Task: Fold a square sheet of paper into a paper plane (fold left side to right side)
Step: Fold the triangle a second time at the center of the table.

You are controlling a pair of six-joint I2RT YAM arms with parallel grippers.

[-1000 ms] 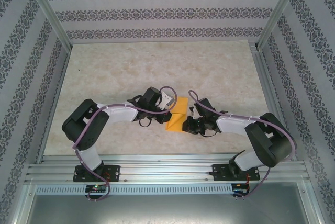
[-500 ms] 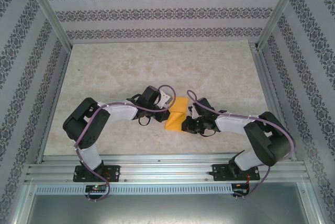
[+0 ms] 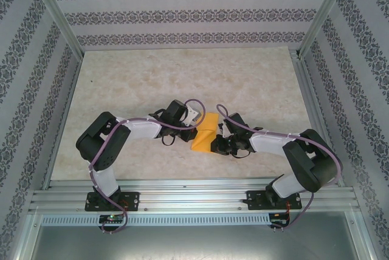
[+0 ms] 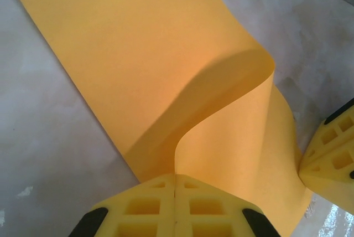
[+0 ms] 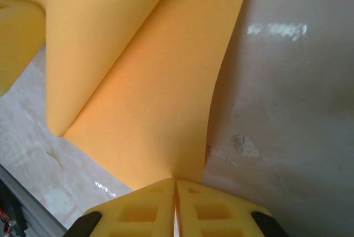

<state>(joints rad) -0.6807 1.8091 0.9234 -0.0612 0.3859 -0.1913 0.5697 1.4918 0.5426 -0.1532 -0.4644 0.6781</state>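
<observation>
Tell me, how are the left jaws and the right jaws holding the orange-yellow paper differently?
The left jaws pinch the thin orange-yellow square sheet of paper from its left side; the right jaws, from its right. Near the left jaws the paper curls into a hump; near the right jaws it runs smoother. Both are shut on its edge.

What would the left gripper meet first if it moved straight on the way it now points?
The left gripper would meet the square sheet of paper pinched in its own jaws. The sheet's raised curl stands directly ahead, though how near is hard to judge.
</observation>
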